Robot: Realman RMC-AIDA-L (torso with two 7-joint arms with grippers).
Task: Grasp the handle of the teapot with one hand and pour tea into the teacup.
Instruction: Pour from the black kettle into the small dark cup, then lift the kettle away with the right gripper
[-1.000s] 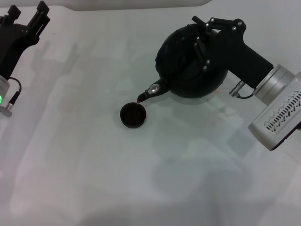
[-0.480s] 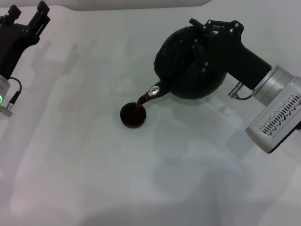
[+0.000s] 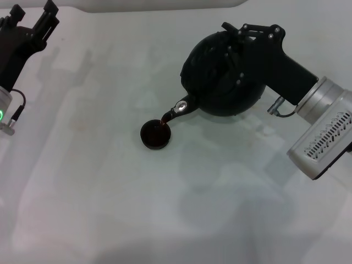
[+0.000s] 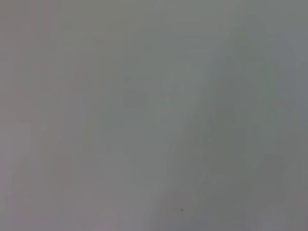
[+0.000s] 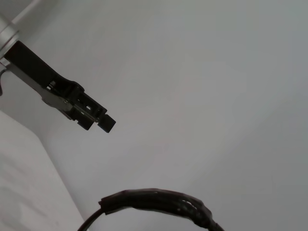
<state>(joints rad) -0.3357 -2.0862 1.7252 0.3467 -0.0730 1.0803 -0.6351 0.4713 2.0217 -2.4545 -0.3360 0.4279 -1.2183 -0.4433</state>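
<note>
While the teapot [image 3: 220, 74] leans over with its spout [image 3: 181, 106] pointing down, a thin stream of dark reddish tea [image 3: 164, 117] runs from the spout into the teacup [image 3: 155, 134]. The teacup sits on the bench [image 3: 110, 192] just below the spout and a little to its left, near the teapot but not touching its round black body. It already has dark tea inside. The teapot is tipped toward the teacup, and its body is much bigger than the little cup. The handle [image 5: 154, 202] shows in the right wrist view as a thick black arch with a wrapped look. The right gripper [image 3: 242, 49] is on top of the teapot, on the side away from the teacup, and its fingers are closed around the handle, holding the pot up in its tilt. Its black body and silver wrist reach away to the right of the teapot. The left gripper [image 3: 33, 19] is well apart from the teapot, far off to the left and up near the back edge of the bench. Its fingers are spread apart and hold nothing. The same left gripper shows far off in the right wrist view, above the handle. The left wrist view shows only plain grey bench.
</note>
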